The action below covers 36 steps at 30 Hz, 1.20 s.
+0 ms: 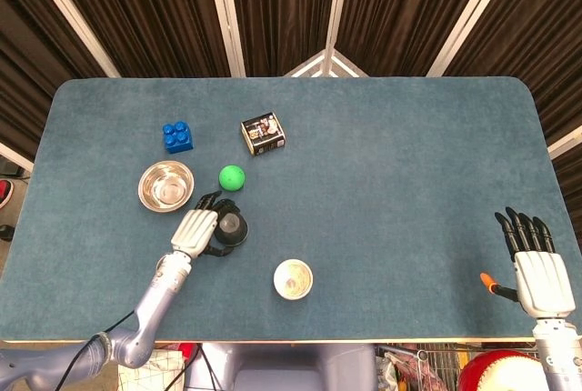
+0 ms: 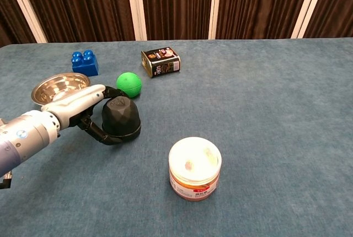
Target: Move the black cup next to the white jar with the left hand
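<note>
The black cup (image 2: pixel 121 117) stands upside down on the blue table, left of and behind the white jar (image 2: pixel 194 168). My left hand (image 2: pixel 83 110) grips the cup, black fingers wrapped around its base. From above, the black cup (image 1: pixel 230 226) sits up and left of the white jar (image 1: pixel 293 279), with my left hand (image 1: pixel 194 230) against its left side. My right hand (image 1: pixel 537 262) hovers over the table's near right edge, fingers straight and apart, holding nothing.
A steel bowl (image 2: pixel 59 86) lies just behind my left hand. A green ball (image 2: pixel 129 84), a blue brick (image 2: pixel 84 62) and a small dark tin (image 2: pixel 160 62) stand further back. An orange-tipped thumb (image 1: pixel 489 282) shows on my right hand.
</note>
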Each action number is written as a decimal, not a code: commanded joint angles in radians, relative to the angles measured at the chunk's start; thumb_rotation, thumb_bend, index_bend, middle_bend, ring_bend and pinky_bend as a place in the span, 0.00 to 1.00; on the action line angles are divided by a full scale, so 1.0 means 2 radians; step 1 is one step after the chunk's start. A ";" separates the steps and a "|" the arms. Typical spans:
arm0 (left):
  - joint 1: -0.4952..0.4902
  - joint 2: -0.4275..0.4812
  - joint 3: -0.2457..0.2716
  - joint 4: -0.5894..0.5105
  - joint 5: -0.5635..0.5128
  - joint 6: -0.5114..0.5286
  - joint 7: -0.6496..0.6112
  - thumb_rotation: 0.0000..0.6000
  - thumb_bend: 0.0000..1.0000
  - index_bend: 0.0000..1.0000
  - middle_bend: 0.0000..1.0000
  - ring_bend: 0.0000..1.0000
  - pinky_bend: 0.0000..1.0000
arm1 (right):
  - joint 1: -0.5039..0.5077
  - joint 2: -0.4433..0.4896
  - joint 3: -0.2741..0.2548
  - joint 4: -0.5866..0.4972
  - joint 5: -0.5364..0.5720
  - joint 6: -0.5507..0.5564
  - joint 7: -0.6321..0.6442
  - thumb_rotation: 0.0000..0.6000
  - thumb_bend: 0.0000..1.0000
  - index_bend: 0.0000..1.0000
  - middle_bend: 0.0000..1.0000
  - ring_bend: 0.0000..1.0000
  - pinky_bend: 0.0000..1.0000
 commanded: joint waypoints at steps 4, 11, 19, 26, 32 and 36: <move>-0.002 0.006 0.004 -0.011 -0.002 0.000 0.006 1.00 0.38 0.29 0.11 0.00 0.00 | 0.001 0.003 0.001 -0.005 0.005 -0.004 -0.003 1.00 0.18 0.03 0.00 0.02 0.00; -0.001 0.009 0.008 -0.023 0.006 0.012 0.007 1.00 0.38 0.27 0.11 0.00 0.00 | 0.001 0.002 0.001 -0.007 0.007 -0.007 -0.004 1.00 0.19 0.03 0.00 0.02 0.00; -0.003 0.015 0.014 -0.029 0.000 0.008 0.022 1.00 0.25 0.21 0.10 0.00 0.00 | 0.003 0.002 0.002 -0.005 0.010 -0.010 -0.002 1.00 0.18 0.03 0.00 0.02 0.00; -0.005 0.017 0.016 -0.031 -0.004 0.012 0.041 1.00 0.17 0.19 0.10 0.00 0.00 | -0.002 0.003 -0.002 -0.007 0.008 -0.006 -0.003 1.00 0.19 0.03 0.00 0.02 0.00; -0.004 0.018 0.015 -0.036 -0.006 0.017 0.042 1.00 0.16 0.19 0.11 0.00 0.00 | 0.001 0.004 0.001 -0.010 0.010 -0.008 -0.007 1.00 0.18 0.03 0.00 0.02 0.00; -0.001 0.017 0.013 -0.039 -0.006 0.027 0.039 1.00 0.16 0.19 0.16 0.00 0.00 | 0.001 0.006 0.002 -0.015 0.012 -0.009 -0.012 1.00 0.18 0.03 0.00 0.02 0.00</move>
